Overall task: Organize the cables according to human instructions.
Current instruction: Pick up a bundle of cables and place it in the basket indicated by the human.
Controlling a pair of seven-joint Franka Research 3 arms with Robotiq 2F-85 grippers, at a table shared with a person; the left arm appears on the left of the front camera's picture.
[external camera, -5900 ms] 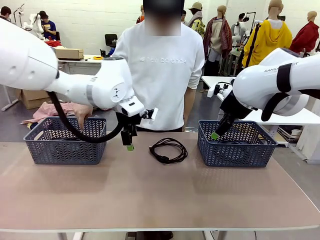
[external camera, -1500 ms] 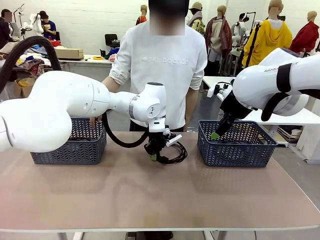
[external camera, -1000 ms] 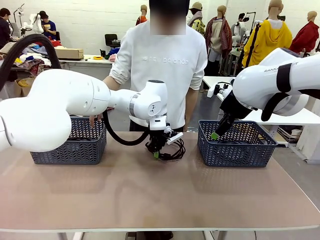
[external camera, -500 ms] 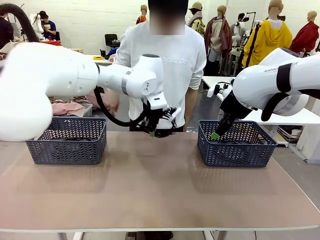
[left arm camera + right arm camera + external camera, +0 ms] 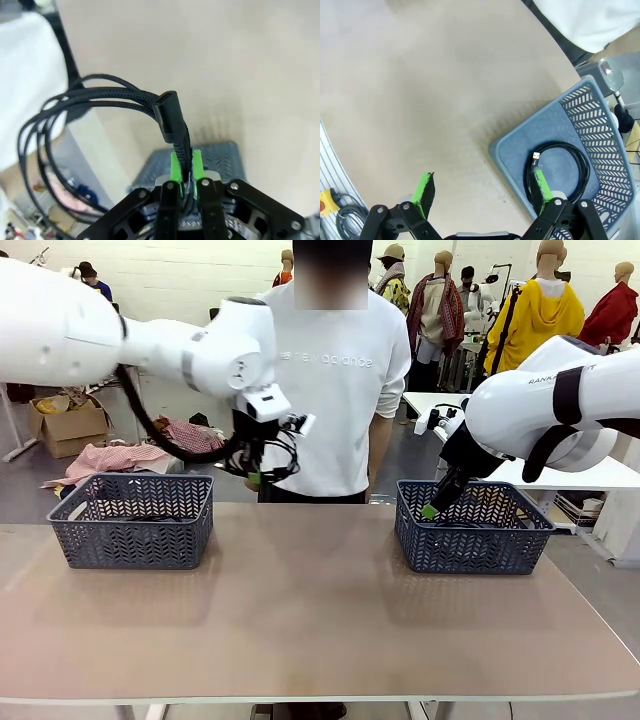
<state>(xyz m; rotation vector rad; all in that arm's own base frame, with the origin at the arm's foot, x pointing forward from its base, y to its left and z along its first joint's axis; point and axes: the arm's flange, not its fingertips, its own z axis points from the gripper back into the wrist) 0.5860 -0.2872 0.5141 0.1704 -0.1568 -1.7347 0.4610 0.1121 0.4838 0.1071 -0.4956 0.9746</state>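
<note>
- The left gripper [image 5: 257, 478] has risen off the worktop [image 5: 320, 620] and swung left since a second and a half ago, when it was down at the coiled cable in the middle; it now hangs in the air at the far side, between the middle and the left basket [image 5: 133, 520], in front of the person's white sweater [image 5: 335, 390]
- Its jaws are pressed together on the black cable [image 5: 100, 100]; in the left wrist view the green pads [image 5: 175, 167] pinch the cord just behind a chunky plug end, and the rest of the loop droops free to the side
- The middle of the worktop, where that coil lay, is now bare; so the pick-up looks done and the carry is under way
- Judging by the direction of travel, the left basket is the likely target, though the person's instruction cannot be read from the frames; the hand that rested at that basket earlier has gone from it
- The right gripper [image 5: 482, 187] has not moved; it hovers over the near-left corner of the right basket [image 5: 470, 530], jaws spread wide and empty
- Another cable [image 5: 560, 170] lies coiled flat inside the right basket, with a small plug end showing
- Next, probably: bring the loop over a basket and release; the dangling loop could catch on the rim
</note>
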